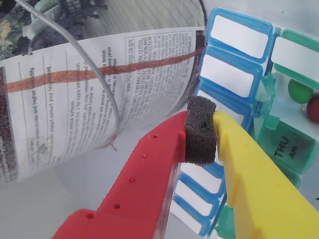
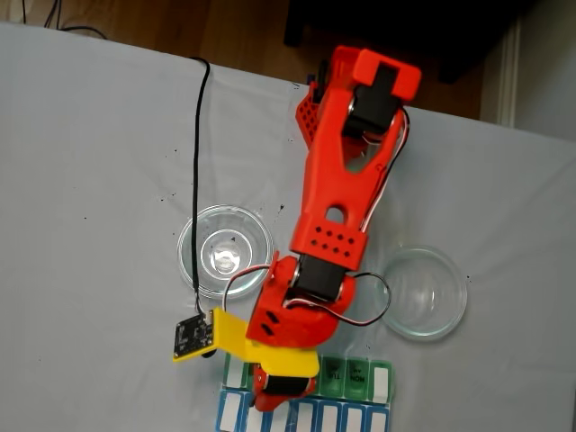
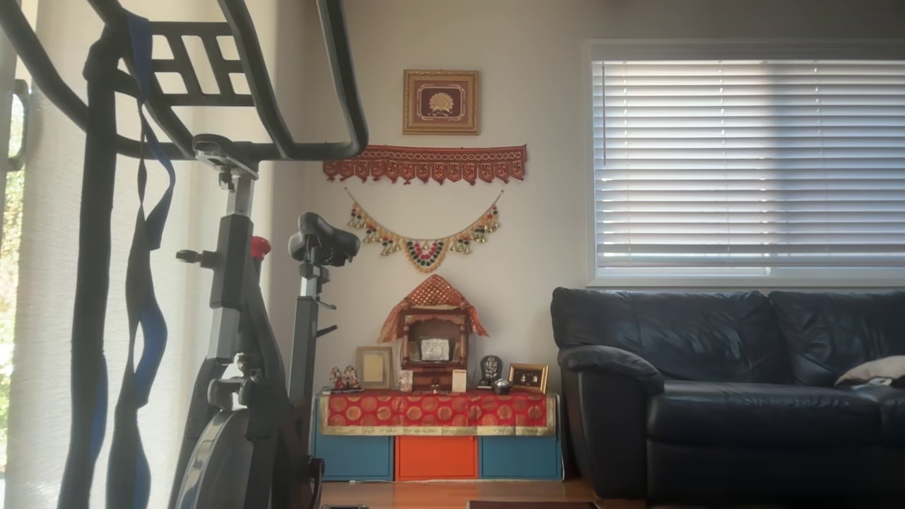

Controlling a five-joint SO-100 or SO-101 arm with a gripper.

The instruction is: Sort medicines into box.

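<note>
My claw was nearly shut. The only thing between my red finger and my yellow finger was the dark foam pad. I held no ball.

The box with the green lids lay past the tip of my claw, to the right in the wrist view. The blue-and-white organiser lay right under my claw, touching the side of the box. One hole of the box was open, and a green ball and a dark red ball sat in it, side by side. That hole was just above the lid marked THU.

In the fixed view my claw hung over the left part of the box. The box ran long from left to right there. Two glass dishes stood farther up the tabletop from the box, one on each side of my arm. Both looked bare, so I think the sorting was almost over.
</note>
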